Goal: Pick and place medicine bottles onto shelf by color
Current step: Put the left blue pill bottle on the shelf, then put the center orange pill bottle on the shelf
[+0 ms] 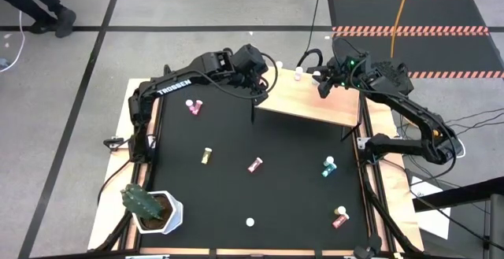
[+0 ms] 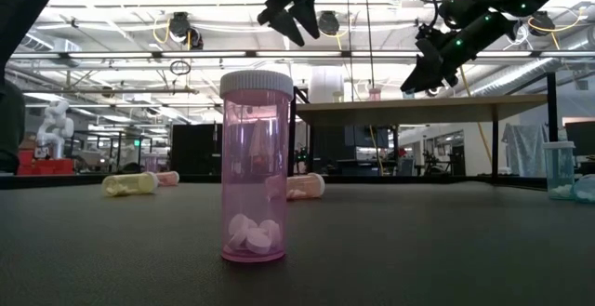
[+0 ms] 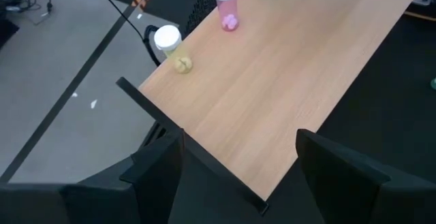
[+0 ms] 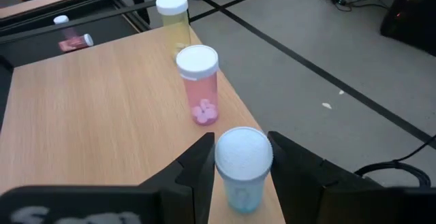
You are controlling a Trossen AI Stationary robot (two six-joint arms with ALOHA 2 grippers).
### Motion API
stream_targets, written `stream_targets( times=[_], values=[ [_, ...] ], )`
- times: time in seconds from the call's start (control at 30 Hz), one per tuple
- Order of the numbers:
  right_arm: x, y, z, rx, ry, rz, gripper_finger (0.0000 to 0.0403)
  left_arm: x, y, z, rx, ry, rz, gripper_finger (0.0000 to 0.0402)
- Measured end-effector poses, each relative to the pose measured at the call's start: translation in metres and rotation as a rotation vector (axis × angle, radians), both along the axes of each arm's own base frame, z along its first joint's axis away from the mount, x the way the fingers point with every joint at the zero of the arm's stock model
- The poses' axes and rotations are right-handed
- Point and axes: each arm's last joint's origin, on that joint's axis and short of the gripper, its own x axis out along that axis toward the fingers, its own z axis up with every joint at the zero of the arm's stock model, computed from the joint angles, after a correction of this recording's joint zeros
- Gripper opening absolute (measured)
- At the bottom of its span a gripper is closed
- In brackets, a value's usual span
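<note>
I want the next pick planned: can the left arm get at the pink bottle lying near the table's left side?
Probably yes. The left gripper hovers open and empty at the shelf edge, and the pink bottle lies right against another, upright pink bottle beside that arm.

Both arms are built of dark, nearly black segments with rounded joint housings and a matte finish. The left arm [image 1: 185, 79] carries the word TROSSEN in white capitals along its long link. The right arm [image 1: 409, 105] shows small green indicator lights near its wrist, and thin black cables loop out beside that wrist and trail from its base. The left gripper [image 3: 238, 166] has two broad, flat black fingers with squared edges. The right gripper [image 4: 242, 166] has similar dark, angular fingers, with faint pale lettering on the housing behind them.
</note>
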Motion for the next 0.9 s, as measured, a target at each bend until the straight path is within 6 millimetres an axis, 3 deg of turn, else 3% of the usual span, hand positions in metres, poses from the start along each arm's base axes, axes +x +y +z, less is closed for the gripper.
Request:
stream_targets(
  times=[0.3,0.6,0.7,0.9],
  values=[
    [0.0,0.0,0.0,0.013,-0.008,-0.008,0.0125,0.0,0.001,0.0,0.005,-0.001,-0.004,0.0283],
    [-0.003,0.004,0.005,0.0,-0.023,-0.015,0.018,-0.003,0.006,0.0,0.005,0.01,0.008,0.0282],
    [-0.006,0.01,0.013,-0.027,-0.049,-0.023,0.0201,-0.009,0.006,0.005,0.001,0.011,0.019,0.0282],
    [-0.018,0.03,0.036,-0.067,-0.15,-0.048,0.0228,-0.042,0.0,0.033,-0.001,-0.02,0.099,0.0282]
  ],
)
